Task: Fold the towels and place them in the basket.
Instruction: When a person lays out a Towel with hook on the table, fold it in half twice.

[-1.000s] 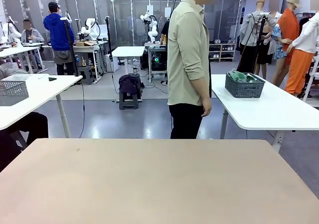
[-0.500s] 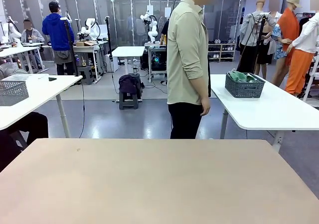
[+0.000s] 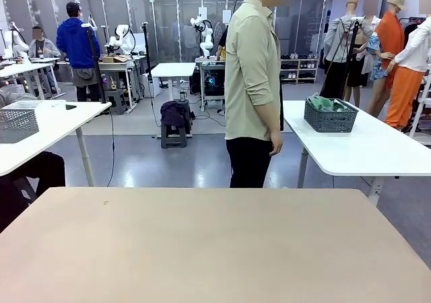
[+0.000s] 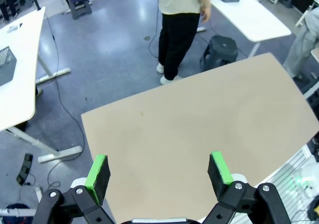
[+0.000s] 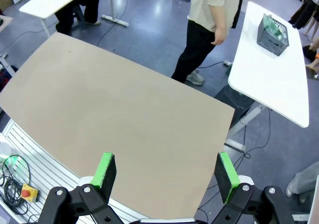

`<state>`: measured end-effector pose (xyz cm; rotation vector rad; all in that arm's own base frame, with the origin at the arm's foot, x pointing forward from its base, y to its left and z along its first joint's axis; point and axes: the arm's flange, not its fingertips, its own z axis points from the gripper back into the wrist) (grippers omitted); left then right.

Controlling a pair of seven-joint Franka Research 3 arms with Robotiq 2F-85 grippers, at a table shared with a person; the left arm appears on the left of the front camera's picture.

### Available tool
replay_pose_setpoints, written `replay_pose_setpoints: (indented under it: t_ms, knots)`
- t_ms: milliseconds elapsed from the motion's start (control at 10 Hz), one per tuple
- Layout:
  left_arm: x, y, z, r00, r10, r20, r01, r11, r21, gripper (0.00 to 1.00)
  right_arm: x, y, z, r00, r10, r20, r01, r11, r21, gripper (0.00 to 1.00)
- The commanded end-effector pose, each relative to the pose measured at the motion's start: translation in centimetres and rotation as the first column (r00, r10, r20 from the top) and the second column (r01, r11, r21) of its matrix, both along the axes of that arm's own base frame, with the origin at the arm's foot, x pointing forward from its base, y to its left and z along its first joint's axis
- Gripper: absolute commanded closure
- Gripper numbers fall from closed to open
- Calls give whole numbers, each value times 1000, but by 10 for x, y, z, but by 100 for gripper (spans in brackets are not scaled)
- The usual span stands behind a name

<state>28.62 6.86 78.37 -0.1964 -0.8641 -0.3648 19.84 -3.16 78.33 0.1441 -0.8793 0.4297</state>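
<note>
A dark grey mesh basket (image 3: 330, 116) stands on a white side table (image 3: 377, 151) beyond the far right of my beige table (image 3: 202, 249). A green towel (image 3: 325, 104) lies bunched inside it. The right wrist view shows the same basket (image 5: 273, 34) with the towel (image 5: 271, 22) at its top. My left gripper (image 4: 159, 167) hangs open high above the beige table (image 4: 199, 119), nothing between its green pads. My right gripper (image 5: 164, 169) is open too, well above the table (image 5: 114, 104).
A person (image 3: 252, 81) in a beige shirt stands side-on at the far edge, arms down. A second grey basket (image 3: 17, 124) sits on a white table at the left. A dark stool (image 4: 222, 49) stands near the person's feet.
The person has shifted very slightly to the left. Nothing else has changed.
</note>
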Motion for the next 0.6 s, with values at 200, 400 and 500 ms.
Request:
replay_pose_setpoints:
  t_ms: [200,400,500]
  knots:
    - [-6,49,32,996,-39,-75,33,996,-85,0,3,-34,16,999,21,-41,-22,999,-24,0]
    - [-9,59,35,994,-54,-93,46,995,-85,0,5,-40,16,998,16,-53,-17,999,-29,0]
    - [-8,60,33,992,-61,-106,52,995,-83,0,5,-40,17,998,16,-53,-17,999,-29,0]
